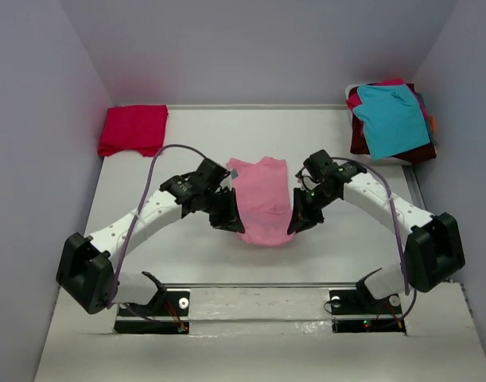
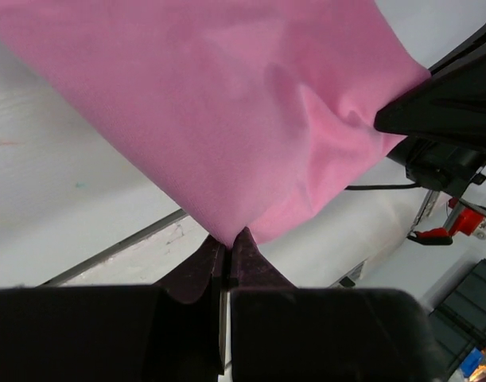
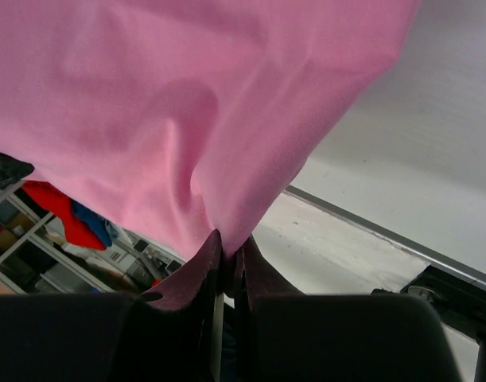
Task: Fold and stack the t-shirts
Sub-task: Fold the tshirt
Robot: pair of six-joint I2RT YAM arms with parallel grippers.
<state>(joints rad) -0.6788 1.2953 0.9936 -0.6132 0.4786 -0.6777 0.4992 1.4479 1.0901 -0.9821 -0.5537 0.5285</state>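
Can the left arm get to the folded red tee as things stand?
Probably not yet. The table between it and the red tee looks bare, but the left fingers are shut on a corner of the pink tee, with the right fingers pinching another. It would need to release first.

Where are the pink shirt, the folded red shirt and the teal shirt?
pink shirt (image 1: pixel 262 199), top view, middle of the cloth.
red shirt (image 1: pixel 133 130), top view, centre of its folded top.
teal shirt (image 1: pixel 394 119), top view, middle of its front.
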